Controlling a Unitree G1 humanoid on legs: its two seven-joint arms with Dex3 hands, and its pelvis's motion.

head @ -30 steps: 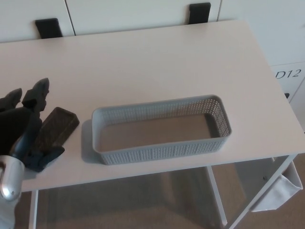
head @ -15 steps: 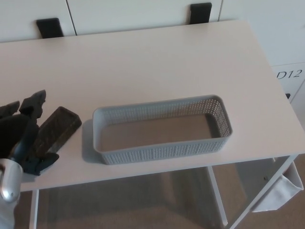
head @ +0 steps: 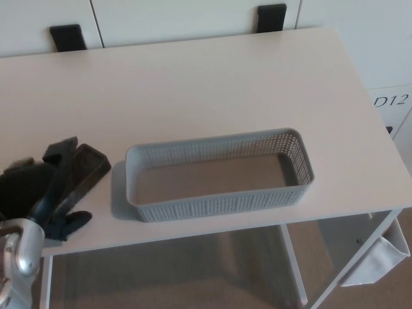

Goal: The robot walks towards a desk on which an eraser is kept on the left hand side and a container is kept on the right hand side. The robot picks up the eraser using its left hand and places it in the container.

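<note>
The eraser (head: 88,167), a dark brown block, lies on the white desk (head: 193,84) near its front left edge. My left hand (head: 42,190) comes in from the left and is wrapped on the eraser's near end. One finger lies across its top and the thumb (head: 69,223) sits on the near side. The eraser's far end sticks out past the fingers and points toward the container. The grey perforated container (head: 219,203) stands just right of the eraser with nothing in it. My right hand does not show.
Two black brackets (head: 67,35) (head: 271,16) stand at the desk's back edge against white cabinets. A drawer unit labelled D12 (head: 390,100) is to the right. The desk's front edge runs just below my left hand.
My left hand's fingers were spread beside the eraser and have now closed onto it. The hand shifted slightly right. The eraser has hardly moved; the container has not.
</note>
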